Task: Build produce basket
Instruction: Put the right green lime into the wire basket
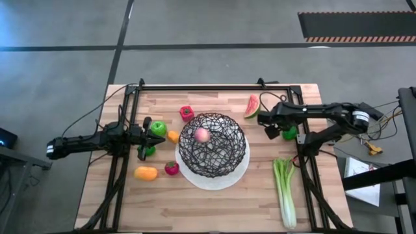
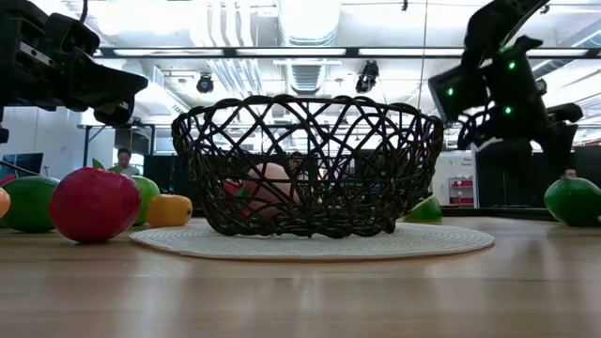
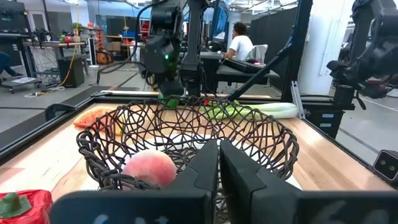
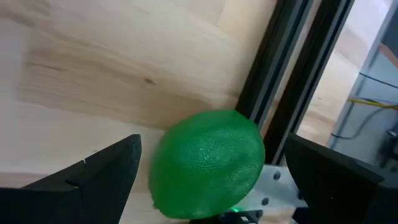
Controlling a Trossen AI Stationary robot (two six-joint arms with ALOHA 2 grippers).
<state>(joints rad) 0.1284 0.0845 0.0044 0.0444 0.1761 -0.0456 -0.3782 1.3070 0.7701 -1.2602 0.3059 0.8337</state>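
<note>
One lime (image 4: 208, 163) lies between the wide-open right hand's (image 4: 208, 177) fingers, ungripped.

Peach (image 1: 202, 134) in basket (image 1: 224, 159) (mid-table), celery (image 1: 285, 188) right

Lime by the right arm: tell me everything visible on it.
The lime is a small, bright green toy fruit with a finely pebbled, glossy, plastic-looking skin, whole and roundish. It lies on the wooden table at the right side, close beside the black frame rail. The right pincer is open with one finger on each side of it; contact cannot be told. Its underside is hidden.
</note>
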